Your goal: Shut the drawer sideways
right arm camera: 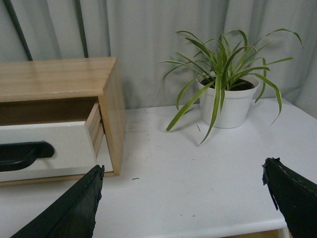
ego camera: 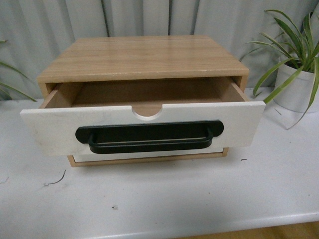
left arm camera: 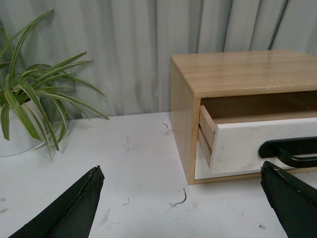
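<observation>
- On the white tabletop (ego camera: 164, 199), the drawer (ego camera: 144, 127) stands pulled well out of its wooden cabinet (ego camera: 144, 57); the closing is not yet begun.
- Its front is white, with a long black bar handle (ego camera: 149, 135) and a semicircular notch (ego camera: 146, 113) in the top edge.
- The left hand (left arm camera: 181, 168) and the right hand (right arm camera: 183, 165) both gape wide and hold nothing.

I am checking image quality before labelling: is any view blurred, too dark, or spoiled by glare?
Front view: sharp, soft even light; only the drawer interior is shaded. Left wrist view: clear, but the left gripper shows as black shapes without detail. Right wrist view: likewise for the right gripper; the plant is sharp. No strong glare anywhere.
</observation>
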Motion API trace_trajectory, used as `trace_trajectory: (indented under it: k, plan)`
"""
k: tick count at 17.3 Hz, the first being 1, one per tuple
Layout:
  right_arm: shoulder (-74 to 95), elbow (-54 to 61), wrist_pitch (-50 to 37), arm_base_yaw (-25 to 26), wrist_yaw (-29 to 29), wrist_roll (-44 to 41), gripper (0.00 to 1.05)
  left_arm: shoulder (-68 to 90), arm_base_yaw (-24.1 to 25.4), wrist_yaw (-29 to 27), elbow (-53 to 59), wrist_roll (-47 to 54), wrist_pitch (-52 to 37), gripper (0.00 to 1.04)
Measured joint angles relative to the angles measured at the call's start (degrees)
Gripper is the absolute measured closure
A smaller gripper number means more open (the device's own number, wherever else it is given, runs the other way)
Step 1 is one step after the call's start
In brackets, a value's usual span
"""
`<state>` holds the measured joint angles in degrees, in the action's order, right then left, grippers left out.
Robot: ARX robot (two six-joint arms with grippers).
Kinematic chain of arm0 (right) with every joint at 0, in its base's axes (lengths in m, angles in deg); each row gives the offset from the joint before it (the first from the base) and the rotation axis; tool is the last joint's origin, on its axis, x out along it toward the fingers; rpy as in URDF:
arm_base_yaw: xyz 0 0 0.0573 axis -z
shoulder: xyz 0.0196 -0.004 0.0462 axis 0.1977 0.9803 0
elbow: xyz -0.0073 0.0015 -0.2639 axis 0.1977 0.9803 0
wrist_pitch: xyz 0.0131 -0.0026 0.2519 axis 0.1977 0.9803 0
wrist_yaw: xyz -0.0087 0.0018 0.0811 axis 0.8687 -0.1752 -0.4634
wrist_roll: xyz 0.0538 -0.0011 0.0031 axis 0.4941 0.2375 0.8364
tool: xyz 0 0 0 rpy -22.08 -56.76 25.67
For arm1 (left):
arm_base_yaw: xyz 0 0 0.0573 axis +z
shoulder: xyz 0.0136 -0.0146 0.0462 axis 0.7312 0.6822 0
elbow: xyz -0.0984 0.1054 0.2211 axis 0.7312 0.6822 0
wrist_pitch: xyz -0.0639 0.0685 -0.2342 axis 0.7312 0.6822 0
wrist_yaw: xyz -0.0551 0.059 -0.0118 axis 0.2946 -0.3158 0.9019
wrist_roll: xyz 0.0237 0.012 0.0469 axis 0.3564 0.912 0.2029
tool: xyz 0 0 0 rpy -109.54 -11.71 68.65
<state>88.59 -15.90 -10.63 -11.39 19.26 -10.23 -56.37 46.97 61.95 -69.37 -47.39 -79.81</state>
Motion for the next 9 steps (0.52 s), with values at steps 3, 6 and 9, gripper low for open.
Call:
trace_trajectory:
  k: [3,6,9]
  plan:
    - [0.0,0.0,0.0,0.0,0.0,0.0,0.06,0.0,0.0,0.0,0.0,0.0,0.0,0.07]
    - [0.0,0.0,0.0,0.0,0.0,0.0,0.06,0.0,0.0,0.0,0.0,0.0,0.0,0.07]
    - [0.0,0.0,0.0,0.0,0.0,0.0,0.06,0.0,0.0,0.0,0.0,0.0,0.0,0.07]
